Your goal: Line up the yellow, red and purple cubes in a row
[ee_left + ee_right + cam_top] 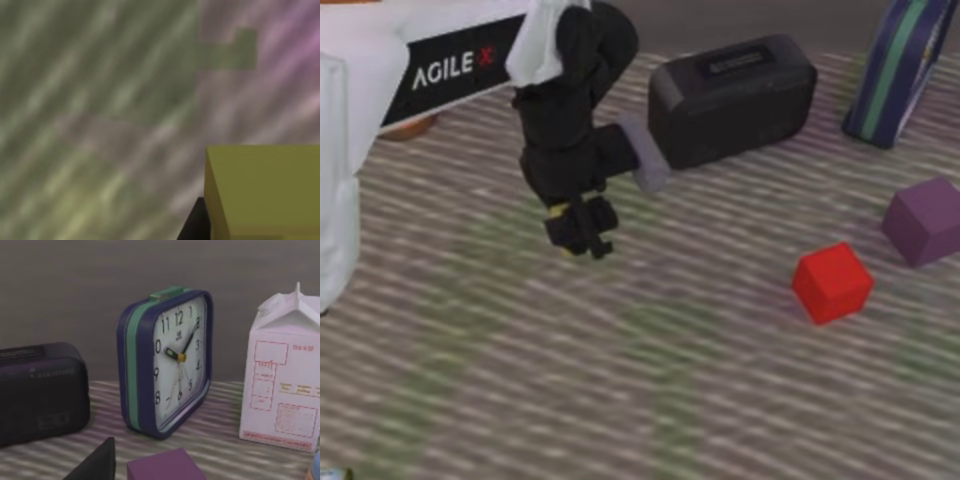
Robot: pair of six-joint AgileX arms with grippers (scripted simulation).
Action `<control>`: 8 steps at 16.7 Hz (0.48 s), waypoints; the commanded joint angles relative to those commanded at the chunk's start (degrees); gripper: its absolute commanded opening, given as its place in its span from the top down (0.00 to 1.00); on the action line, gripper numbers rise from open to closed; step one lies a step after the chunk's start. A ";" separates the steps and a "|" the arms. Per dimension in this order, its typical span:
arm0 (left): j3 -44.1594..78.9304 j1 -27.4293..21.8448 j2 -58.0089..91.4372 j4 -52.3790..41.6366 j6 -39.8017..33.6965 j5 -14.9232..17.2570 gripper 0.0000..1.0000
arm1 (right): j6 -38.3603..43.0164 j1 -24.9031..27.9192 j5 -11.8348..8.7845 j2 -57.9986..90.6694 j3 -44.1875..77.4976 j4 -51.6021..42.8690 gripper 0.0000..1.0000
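My left gripper [578, 232] hangs over the table's left-middle, shut on the small yellow cube [265, 192], which fills the corner of the left wrist view beside one dark finger [197, 225]. From above only slivers of yellow [556, 212] show between the fingers. The red cube [832, 282] rests on the table at right of centre. The purple cube [923, 220] sits farther right, near the edge. My right arm is outside the top view. Its wrist view shows one dark finger [100, 462] standing apart from the purple cube [162, 467], with nothing gripped.
A black box [732, 98] lies at the back centre. A blue-and-green alarm clock [902, 65] stands at the back right, with a white-and-pink carton [282, 375] beside it. My left arm's white link [380, 70] crosses the back left.
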 joint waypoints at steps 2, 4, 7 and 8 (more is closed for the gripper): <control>1.49 -8.70 0.64 -1.14 -1.98 0.10 1.00 | 0.00 0.00 0.00 0.00 0.00 0.00 0.00; 2.89 -16.83 1.03 -2.06 -3.89 0.14 1.00 | 0.00 0.00 0.00 0.00 0.00 0.00 0.00; 4.40 -25.30 0.97 -2.79 -6.24 0.04 1.00 | 0.00 0.00 0.00 0.00 0.00 0.00 0.00; 4.69 -26.90 0.85 -2.88 -6.76 -0.01 1.00 | 0.00 0.00 0.00 0.00 0.00 0.00 0.00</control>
